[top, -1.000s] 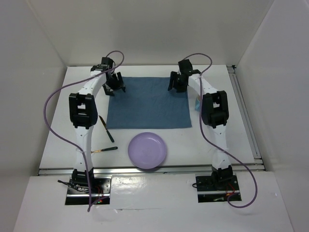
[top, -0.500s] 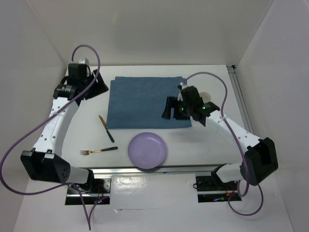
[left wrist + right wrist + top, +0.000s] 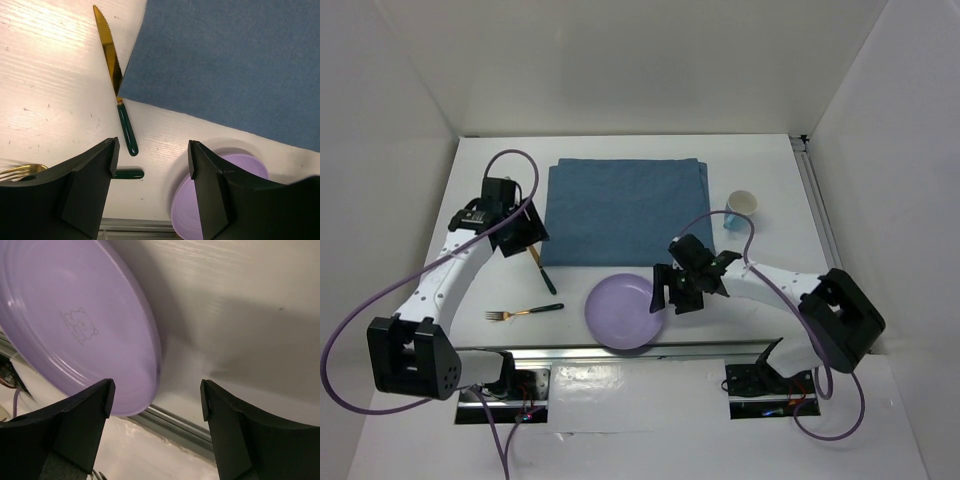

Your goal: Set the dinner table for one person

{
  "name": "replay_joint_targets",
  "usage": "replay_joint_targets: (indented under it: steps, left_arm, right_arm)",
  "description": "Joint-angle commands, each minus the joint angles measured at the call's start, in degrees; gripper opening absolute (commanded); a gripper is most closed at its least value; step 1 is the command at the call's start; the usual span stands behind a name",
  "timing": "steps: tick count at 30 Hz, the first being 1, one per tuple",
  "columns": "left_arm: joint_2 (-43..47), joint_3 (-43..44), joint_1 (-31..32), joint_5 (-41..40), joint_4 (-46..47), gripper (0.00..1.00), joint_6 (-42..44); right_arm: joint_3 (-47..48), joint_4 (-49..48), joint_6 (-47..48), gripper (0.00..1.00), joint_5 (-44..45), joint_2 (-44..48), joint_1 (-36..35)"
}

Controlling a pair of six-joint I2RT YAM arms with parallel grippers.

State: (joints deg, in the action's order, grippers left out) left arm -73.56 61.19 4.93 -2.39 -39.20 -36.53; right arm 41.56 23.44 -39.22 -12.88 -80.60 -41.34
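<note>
The white dinner table bears a blue placemat at its middle back. A purple plate lies near the front edge. A gold knife with a green handle lies by the mat's left front corner, and a gold fork lies in front of it. My left gripper is open and empty above the knife, with the fork handle and plate below. My right gripper is open and empty at the plate's right rim.
A white and blue cup stands right of the placemat. Metal rails run along the table's front edge and right edge; the front rail shows in the right wrist view. White walls enclose three sides.
Both arms have swung from the placemat's back corners toward the front. The left gripper came to the knife, the right gripper to the plate's right rim. The cup, earlier hidden, now shows.
</note>
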Motion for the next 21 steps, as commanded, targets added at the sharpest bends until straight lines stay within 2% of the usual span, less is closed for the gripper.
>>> replay_joint_targets:
  steps: [1,2,5,6,8,9,12,15,21]
  left_arm:
    - [2.6,-1.3,0.2,-1.7,1.8,0.74,-1.9]
    - [2.6,-1.3,0.2,-1.7,2.4,0.74,-1.9]
    - [2.1,-1.9,0.2,-2.4,2.4,0.74,-1.9]
    - [2.1,-1.3,0.2,-3.0,2.4,0.73,-1.9]
    - [2.1,-0.8,0.2,-3.7,1.9,0.73,-1.9]
    - [2.1,-0.8,0.2,-3.7,1.8,0.73,-1.9]
    - [2.8,-0.3,0.2,-5.0,1.3,0.73,-2.4]
    - [3.9,0.2,0.2,-6.9,0.7,0.73,-3.1]
    - [2.0,3.6,-1.1,-9.6,-4.0,0.71,-4.2]
  right_arm:
    - [1.5,-4.9,-1.0,0.79,0.8,-4.2,-2.1]
    - [1.5,-4.9,-1.0,0.72,1.6,-5.0,-2.9]
    - [2.6,-5.4,-1.0,0.61,2.9,-6.9,-4.2]
    - [3.3,-5.4,-1.0,0.39,3.4,-6.9,-4.2]
    - [6.0,-2.0,-0.5,0.11,4.8,-6.9,-5.6]
    - [7.4,-0.1,-0.5,0.01,7.1,-6.4,-5.6]
    - [13.4,6.1,1.6,0.0,11.5,-3.3,-6.1]
    - [20.2,7.3,5.2,0.0,11.5,-2.1,-1.6]
    - [37.3,7.2,10.0,0.0,10.9,-17.2,9.2]
